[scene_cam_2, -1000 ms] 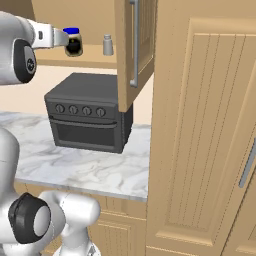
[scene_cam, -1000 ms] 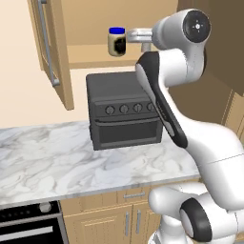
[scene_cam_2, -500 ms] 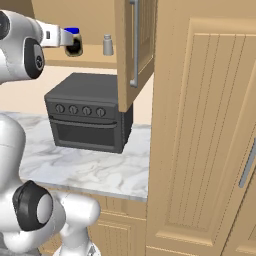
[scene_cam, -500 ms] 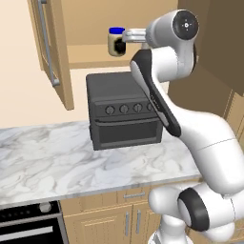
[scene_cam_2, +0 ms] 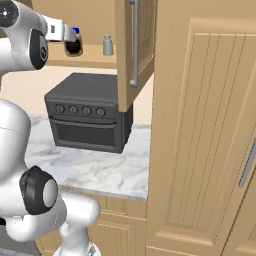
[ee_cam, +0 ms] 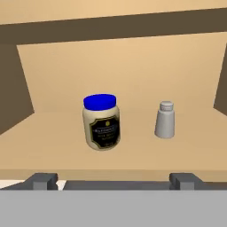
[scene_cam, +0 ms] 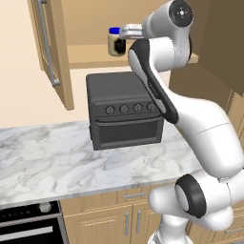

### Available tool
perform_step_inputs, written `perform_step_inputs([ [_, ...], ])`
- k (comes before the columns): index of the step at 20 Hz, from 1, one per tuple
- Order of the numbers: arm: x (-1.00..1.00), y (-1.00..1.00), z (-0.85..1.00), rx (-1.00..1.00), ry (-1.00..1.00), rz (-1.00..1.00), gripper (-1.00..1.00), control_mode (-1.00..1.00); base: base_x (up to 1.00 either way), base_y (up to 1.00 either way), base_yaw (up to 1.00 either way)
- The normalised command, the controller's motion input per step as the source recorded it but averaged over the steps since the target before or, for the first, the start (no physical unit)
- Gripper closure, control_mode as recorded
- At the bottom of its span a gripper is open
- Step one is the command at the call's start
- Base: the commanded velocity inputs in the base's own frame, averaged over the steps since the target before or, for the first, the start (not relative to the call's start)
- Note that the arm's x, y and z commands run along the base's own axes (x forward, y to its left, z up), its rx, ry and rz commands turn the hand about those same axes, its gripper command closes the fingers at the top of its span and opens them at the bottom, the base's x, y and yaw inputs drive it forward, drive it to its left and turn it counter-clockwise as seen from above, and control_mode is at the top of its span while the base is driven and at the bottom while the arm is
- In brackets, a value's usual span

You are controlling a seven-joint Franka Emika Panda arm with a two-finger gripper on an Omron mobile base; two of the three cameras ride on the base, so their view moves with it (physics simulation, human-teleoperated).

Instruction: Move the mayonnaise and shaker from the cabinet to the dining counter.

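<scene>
Blue-lidded mayonnaise [ee_cam: 101, 122] stands beyond spread fingers [ee_cam: 42, 179].

A dark grey toaster oven [scene_cam: 125, 110] with a row of four round knobs stands on the marble wall counter [scene_cam: 57, 167], near the centre of the left base frame. Below the counter run light wooden drawer fronts [scene_cam: 128, 217] with metal handles. At lower left is a black stove [scene_cam: 28, 224]. A tall panelled pantry door [scene_cam_2: 205, 130] takes up the right of the right base frame.
</scene>
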Motion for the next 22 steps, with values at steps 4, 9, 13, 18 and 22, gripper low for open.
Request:
perform_step_inputs([
  [4,0.27,0.03,-0.02,0.0,0.0,0.06,-1.0,-1.0,0.0,0.0,0.0],
  [9,0.31,0.05,-0.05,0.0,0.0,0.07,-1.0,-1.0,0.0,0.0,0.0],
  [13,0.33,0.01,-0.03,0.0,0.0,0.05,-1.0,-1.0,0.0,0.0,0.0],
  [18,0.36,0.02,-0.02,0.0,0.0,0.03,-1.0,-1.0,0.0,0.0,0.0],
  [22,0.34,0.1,0.0,0.0,0.0,0.0,-1.0,-1.0,0.0,0.0,0.0],
])
